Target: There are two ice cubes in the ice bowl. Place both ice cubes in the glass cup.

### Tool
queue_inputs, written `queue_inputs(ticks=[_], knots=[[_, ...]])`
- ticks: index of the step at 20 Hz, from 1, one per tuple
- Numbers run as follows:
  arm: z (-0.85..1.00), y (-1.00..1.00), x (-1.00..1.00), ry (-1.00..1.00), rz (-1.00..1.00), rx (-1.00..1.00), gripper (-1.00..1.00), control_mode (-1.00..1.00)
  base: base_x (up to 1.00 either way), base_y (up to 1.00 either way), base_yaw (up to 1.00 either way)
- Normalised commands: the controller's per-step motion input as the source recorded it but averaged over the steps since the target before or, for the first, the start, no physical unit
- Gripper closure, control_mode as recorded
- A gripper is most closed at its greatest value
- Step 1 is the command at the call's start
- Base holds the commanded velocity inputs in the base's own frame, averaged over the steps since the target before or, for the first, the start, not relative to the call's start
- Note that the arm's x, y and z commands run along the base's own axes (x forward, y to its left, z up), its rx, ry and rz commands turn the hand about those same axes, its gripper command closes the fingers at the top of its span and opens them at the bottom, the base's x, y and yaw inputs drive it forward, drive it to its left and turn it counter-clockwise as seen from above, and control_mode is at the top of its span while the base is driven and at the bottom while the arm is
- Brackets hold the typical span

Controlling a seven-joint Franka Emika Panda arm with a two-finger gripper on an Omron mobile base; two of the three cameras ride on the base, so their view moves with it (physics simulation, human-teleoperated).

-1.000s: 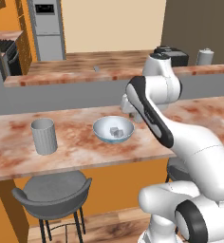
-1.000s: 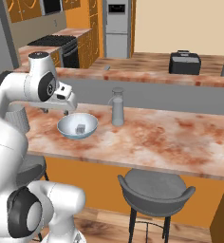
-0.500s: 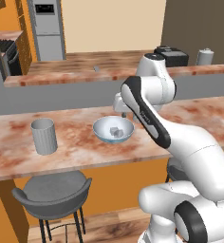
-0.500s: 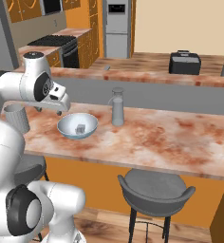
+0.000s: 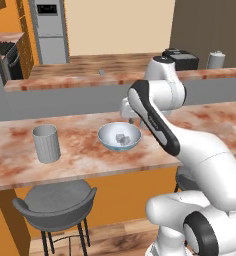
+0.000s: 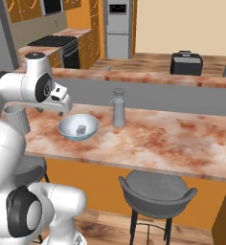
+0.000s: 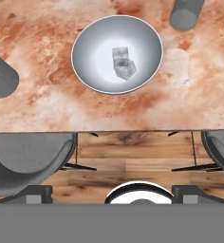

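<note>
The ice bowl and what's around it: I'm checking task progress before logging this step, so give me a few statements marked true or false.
1. Both ice cubes lie in the ice bowl. True.
2. The glass cup already holds a cube. False: its opening shows none, and both cubes are in the bowl.
3. The end effector grips a cube. False: in the hand view its camera looks down from above the bowl, and nothing is held.
4. A slim grey bottle stands upright on the counter beside the bowl. True.
5. The cup lies tipped over. False: it stands upright.
</note>
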Motion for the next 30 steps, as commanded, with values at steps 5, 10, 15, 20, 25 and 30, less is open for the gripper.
queue_inputs(ticks=[5,10,15,20,25,30], knots=[[0.0,-0.22,0.14,0.0,0.0,0.0,-1.0,-1.0,0.0,0.0,0.0],[0.0,-0.29,0.19,0.0,0.0,0.01,-1.0,-1.0,0.0,0.0,0.0],[-0.03,-0.22,0.16,0.0,0.0,0.01,-1.0,-1.0,0.0,0.0,0.0],[-0.03,-0.06,0.27,0.02,0.0,0.02,-1.0,-1.0,0.0,0.0,0.0],[0.0,0.0,0.37,0.03,0.0,0.07,-1.0,-1.0,0.0,0.0,0.0],[0.0,0.0,0.41,0.01,0.0,0.06,-1.0,-1.0,0.0,0.0,0.0]])
